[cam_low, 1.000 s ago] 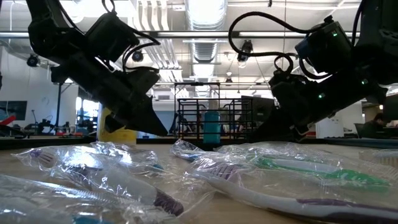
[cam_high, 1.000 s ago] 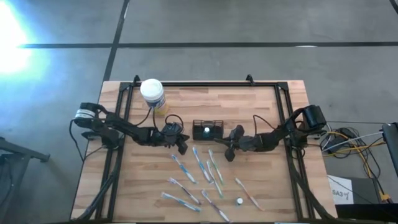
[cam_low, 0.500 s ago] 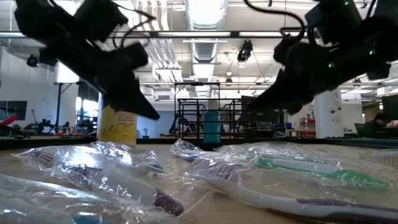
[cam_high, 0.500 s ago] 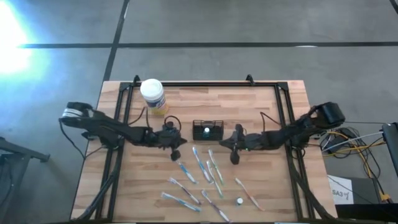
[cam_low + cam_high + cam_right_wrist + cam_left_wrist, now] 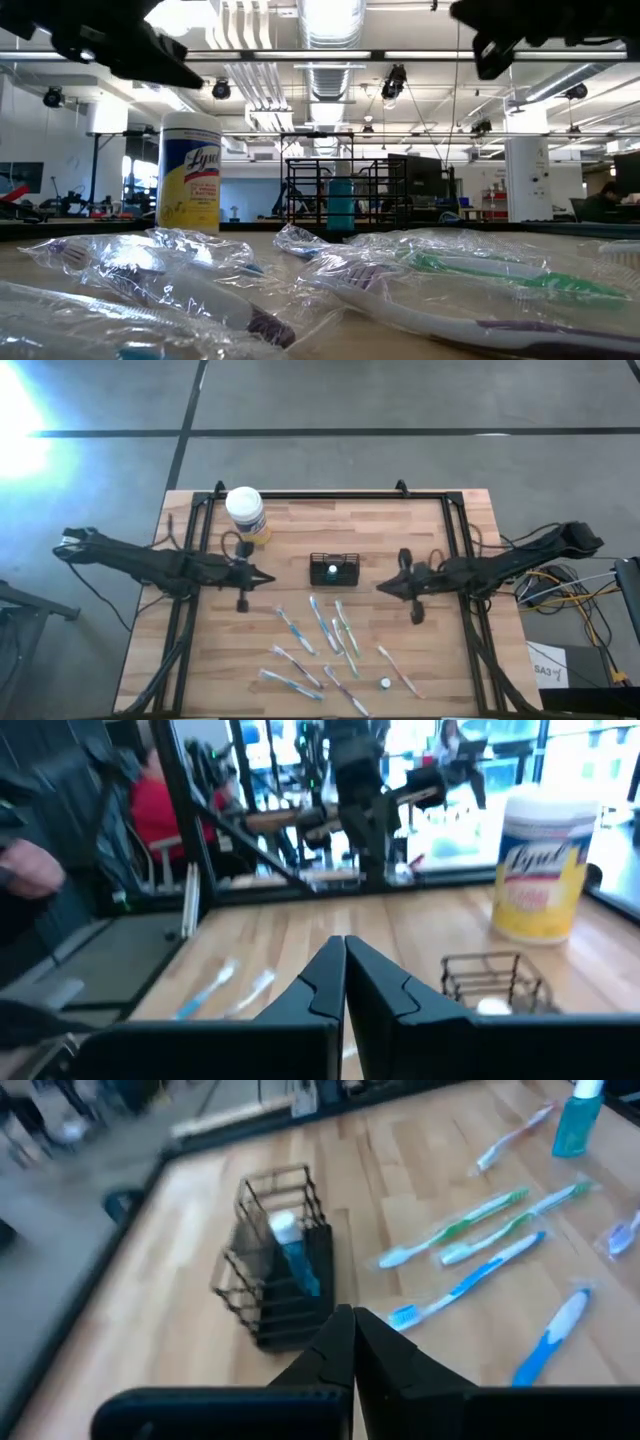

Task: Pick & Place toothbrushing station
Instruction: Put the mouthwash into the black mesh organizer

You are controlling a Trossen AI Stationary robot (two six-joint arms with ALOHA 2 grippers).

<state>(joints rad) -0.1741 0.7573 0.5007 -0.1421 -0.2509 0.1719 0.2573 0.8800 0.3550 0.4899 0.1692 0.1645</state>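
Observation:
The toothbrushing station (image 5: 334, 568), a small black wire box with something pale blue inside, stands on its base at the table's middle; it also shows in the low view (image 5: 326, 196) and both wrist views (image 5: 278, 1270) (image 5: 494, 982). My left gripper (image 5: 268, 577) hovers shut to the station's left, its tips (image 5: 352, 1316) pointing at it. My right gripper (image 5: 380, 587) hovers shut to the station's right (image 5: 345, 944). Both are raised clear of the table and hold nothing.
A white-lidded yellow jar (image 5: 245, 512) stands at the far left. Several wrapped toothbrushes (image 5: 320, 630) lie between the station and the near edge, beside a small blue bottle (image 5: 578, 1120). A black frame (image 5: 330, 494) borders the table. People (image 5: 150, 790) are in the room beyond.
Both grippers have risen well above the table and drawn back from the station, the left toward the table's left edge and the right toward its right edge. Both have tipped up from a downward slant, and the left has rolled. Both stay shut. The station has not moved.

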